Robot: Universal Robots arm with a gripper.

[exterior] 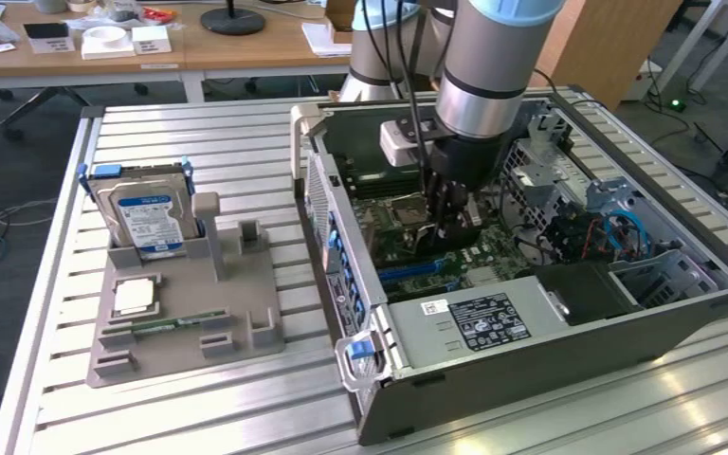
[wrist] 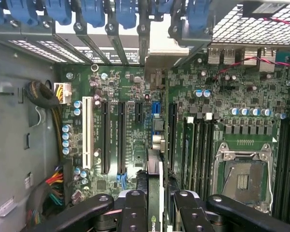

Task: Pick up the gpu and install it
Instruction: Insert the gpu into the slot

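The gpu (wrist: 155, 166) is seen edge-on in the wrist view as a thin green card. It runs from between my fingers (wrist: 133, 212) up to its silver end bracket (wrist: 168, 46) at the case's rear wall. My gripper (wrist: 155, 215) is shut on it. The card stands just above the motherboard (wrist: 135, 96), beside the long black expansion slots (wrist: 121, 137). In the exterior view my gripper (exterior: 447, 216) reaches down into the open computer case (exterior: 529, 332), low over the board, with the dark card (exterior: 465, 226) in its fingers.
On the exterior view's left, a grey parts tray (exterior: 181, 332) holds an upright hard drive (exterior: 149, 216), a processor (exterior: 134, 296) and a memory stick (exterior: 168, 324). Inside the case are the power supply (exterior: 491, 320), drive cage (exterior: 667, 275), empty processor socket (wrist: 241, 180) and cable bundles (wrist: 41, 94).
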